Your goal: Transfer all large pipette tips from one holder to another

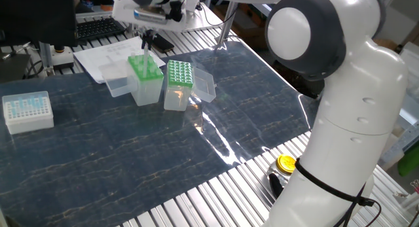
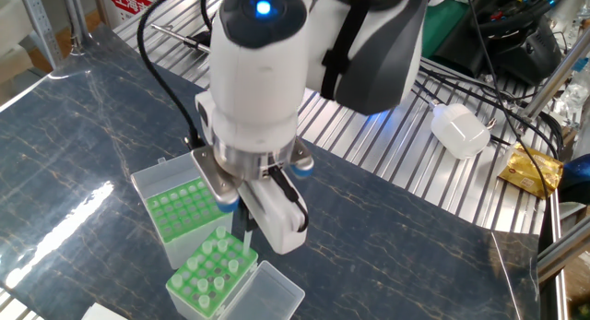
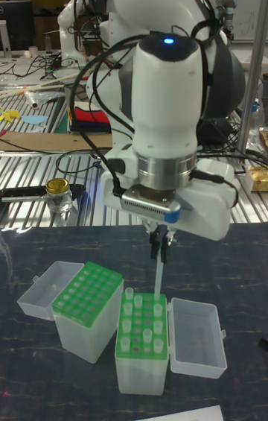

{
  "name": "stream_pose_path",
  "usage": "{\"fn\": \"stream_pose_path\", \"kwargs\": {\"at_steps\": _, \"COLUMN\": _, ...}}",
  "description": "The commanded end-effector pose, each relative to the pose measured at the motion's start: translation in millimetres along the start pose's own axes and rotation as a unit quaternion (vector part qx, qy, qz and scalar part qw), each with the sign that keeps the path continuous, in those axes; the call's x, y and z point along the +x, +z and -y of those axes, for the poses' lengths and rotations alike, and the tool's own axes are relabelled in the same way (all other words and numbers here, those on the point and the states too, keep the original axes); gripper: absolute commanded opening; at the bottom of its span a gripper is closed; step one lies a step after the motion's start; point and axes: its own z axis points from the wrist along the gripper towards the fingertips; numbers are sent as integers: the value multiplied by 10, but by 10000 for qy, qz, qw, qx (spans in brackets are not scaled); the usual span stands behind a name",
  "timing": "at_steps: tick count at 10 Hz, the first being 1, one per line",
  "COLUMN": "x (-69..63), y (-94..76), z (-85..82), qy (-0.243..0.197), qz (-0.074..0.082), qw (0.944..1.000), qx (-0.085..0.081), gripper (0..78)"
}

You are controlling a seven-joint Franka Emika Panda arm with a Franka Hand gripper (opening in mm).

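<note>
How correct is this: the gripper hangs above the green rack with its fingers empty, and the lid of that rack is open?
Not fully correct: the fingers are not empty. In the tall fixed view the gripper is shut on one large pipette tip, which points down from it. The rest stands: it hangs above the green rack, and the lid of that rack is open.

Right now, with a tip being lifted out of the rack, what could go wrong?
The gripper pinches only the top of one pipette tip, so it could slip or swing. Its point is still inside the source rack, where it might catch neighbouring tips. The other rack has small holes, so misalignment could jam it.
</note>
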Motion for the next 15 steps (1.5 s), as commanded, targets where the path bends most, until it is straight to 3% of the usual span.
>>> {"fn": "stream_pose_path", "kwargs": {"at_steps": 1, "x": -46, "y": -244, "z": -60, "qy": 123, "qz": 20, "qw": 9999, "qx": -10, "gripper": 12}}
{"fn": "stream_pose_path", "kwargs": {"at_steps": 8, "x": -77, "y": -427, "z": 22, "qy": 64, "qz": -54, "qw": 10000, "qx": -31, "gripper": 12}}
{"fn": "stream_pose_path", "kwargs": {"at_steps": 9, "x": -52, "y": -478, "z": 43, "qy": 85, "qz": -115, "qw": 9998, "qx": -111, "gripper": 12}}
{"fn": "stream_pose_path", "kwargs": {"at_steps": 15, "x": -15, "y": -511, "z": 162, "qy": -459, "qz": -169, "qw": 9987, "qx": 113, "gripper": 12}}
